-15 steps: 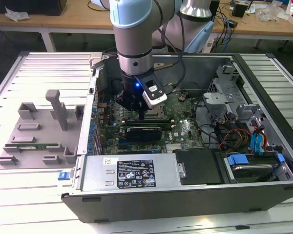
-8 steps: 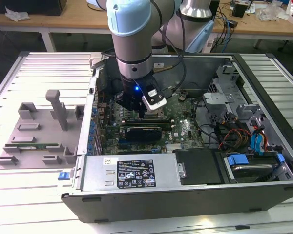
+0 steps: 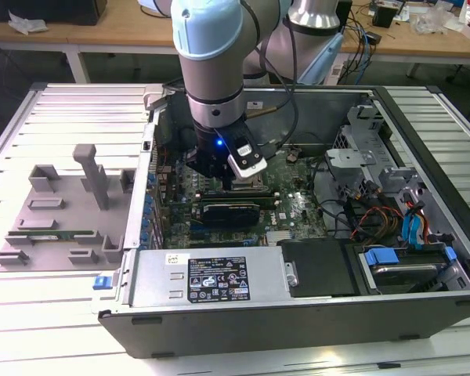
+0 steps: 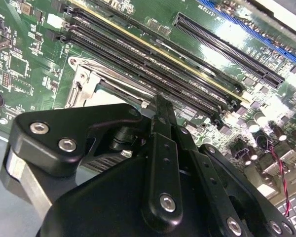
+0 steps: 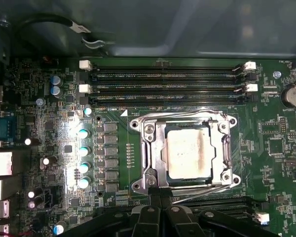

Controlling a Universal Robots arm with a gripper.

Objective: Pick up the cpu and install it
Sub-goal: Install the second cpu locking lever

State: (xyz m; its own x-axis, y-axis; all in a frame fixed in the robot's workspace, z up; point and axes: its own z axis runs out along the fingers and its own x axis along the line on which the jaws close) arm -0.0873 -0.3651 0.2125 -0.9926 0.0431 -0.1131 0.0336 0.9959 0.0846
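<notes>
Chip point(image 5: 188, 153) seated in socket point(image 5: 153, 148), frame centre; end effector point(image 5: 160, 207) closed, empty. Placement step done, judged.

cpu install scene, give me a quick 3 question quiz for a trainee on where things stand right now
1. True or false: in the first wrist view the cpu already lies inside the metal-framed socket on the motherboard.
2. Multiple choice: in the exterior view the gripper is (a) over the grey fixture tray beside the case, (b) down inside the open computer case above the motherboard, (c) raised clear above the case.
3. Fill in: in the first wrist view the long memory slots run alongside the socket, between it and the ____ wall.

Key: 1 true; 2 b; 3 case.
</notes>
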